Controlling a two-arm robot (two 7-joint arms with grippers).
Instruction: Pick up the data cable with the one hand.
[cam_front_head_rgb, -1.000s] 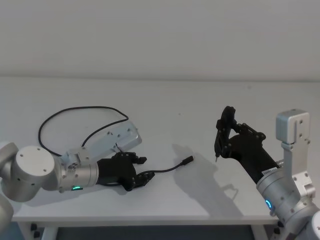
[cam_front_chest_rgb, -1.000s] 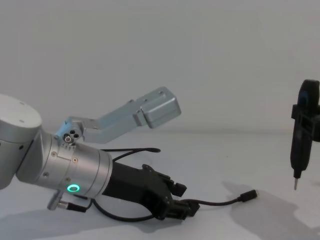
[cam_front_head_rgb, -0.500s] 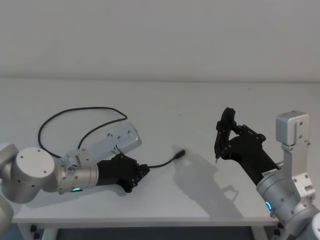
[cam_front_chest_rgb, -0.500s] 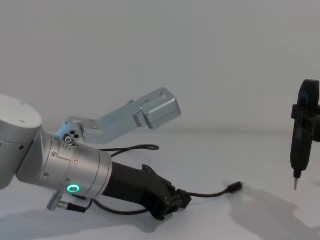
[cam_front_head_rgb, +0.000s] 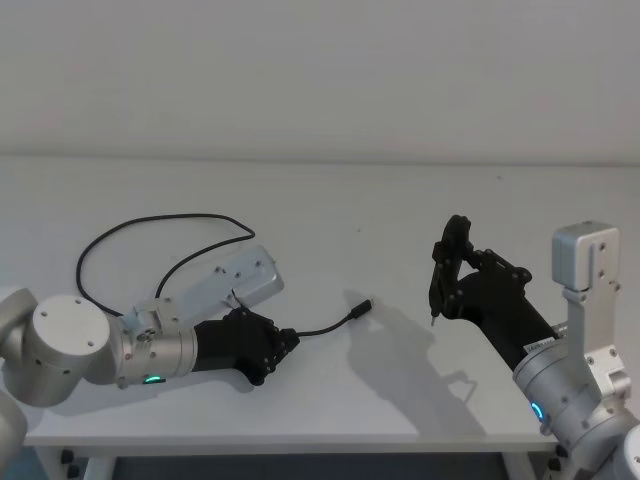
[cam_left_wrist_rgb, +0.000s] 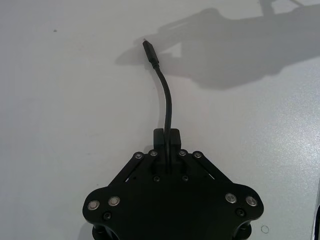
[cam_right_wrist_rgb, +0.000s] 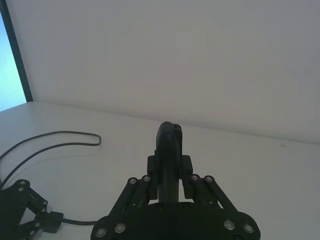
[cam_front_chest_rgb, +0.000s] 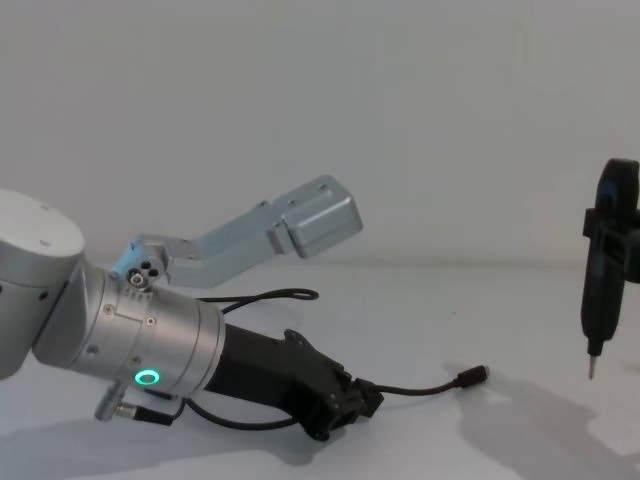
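We see the left gripper (cam_front_head_rgb: 278, 345) at the lower left of the head view, its jaws clamped on the data cable (cam_front_head_rgb: 330, 326). A short free end runs right from the fingertips, with its plug (cam_front_head_rgb: 368, 303) near frame centre. The rest of the cable loops back toward the upper left across the white table (cam_front_head_rgb: 400, 200). At the right, well apart from the cable, the right gripper (cam_front_head_rgb: 452, 268) is closed around a slim black tool (cam_front_head_rgb: 436, 292).

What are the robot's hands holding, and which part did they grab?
Left gripper pinches the data cable on its cord, a little behind the plug. Right gripper clamps the slim black tool by its body.
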